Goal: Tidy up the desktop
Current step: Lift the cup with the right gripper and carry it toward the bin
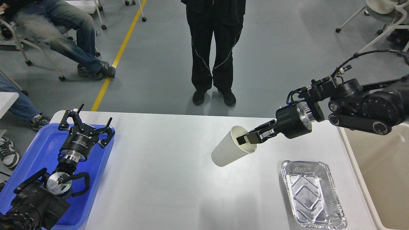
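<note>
The white desktop (166, 179) fills the lower part of the head view. My right gripper (247, 139) is shut on the rim of a white paper cup (229, 148), one finger inside the mouth. It holds the cup tilted above the desktop, right of centre. An empty foil tray (311, 195) lies on the desktop at the front right. My left gripper (85, 121) is open and empty above the blue plastic tray (38, 150) at the left edge.
A beige bin (383, 179) stands off the desktop's right edge. A person in black (215, 48) stands just behind the far edge. Seated people and wheeled chairs are on the floor at the far left and far right.
</note>
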Robot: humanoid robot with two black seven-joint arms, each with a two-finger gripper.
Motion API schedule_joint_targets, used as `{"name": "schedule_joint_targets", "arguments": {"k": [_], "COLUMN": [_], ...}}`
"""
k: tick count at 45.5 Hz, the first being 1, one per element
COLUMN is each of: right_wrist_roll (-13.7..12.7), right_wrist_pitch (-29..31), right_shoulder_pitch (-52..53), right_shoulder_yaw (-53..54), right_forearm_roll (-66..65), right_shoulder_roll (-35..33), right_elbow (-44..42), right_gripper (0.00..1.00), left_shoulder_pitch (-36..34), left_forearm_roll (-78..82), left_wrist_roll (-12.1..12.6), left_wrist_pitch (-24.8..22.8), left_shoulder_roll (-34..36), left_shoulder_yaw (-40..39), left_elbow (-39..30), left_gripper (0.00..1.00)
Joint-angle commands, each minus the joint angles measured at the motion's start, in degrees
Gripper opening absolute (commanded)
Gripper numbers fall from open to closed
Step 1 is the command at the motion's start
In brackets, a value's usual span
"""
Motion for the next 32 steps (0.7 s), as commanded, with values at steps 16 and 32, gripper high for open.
{"name": "schedule_joint_targets", "arguments": {"k": [16,32], "right_wrist_roll": [0.08,0.08], "right_wrist_pitch": [6.28,6.46], "right_shoulder_pitch": [1.22,-11.17], "right_shoulder_yaw": [4.87,5.04], "right_forearm_roll": [13.08,23.54], "right_shoulder_roll": [-5.07,-11.04], "right_elbow": [-2.42,-21.31], "right_gripper": [0.00,0.00], "left_shoulder_pitch": [0.00,0.00], "left_forearm_roll": [0.00,0.00], "left_wrist_roll": [0.00,0.00], "left_wrist_pitch": [0.00,0.00], "left_shoulder_roll": [0.00,0.00], "left_shoulder_yaw": [0.00,0.00], "left_elbow": [0.01,-0.08], "left_gripper": [1.00,1.00]}}
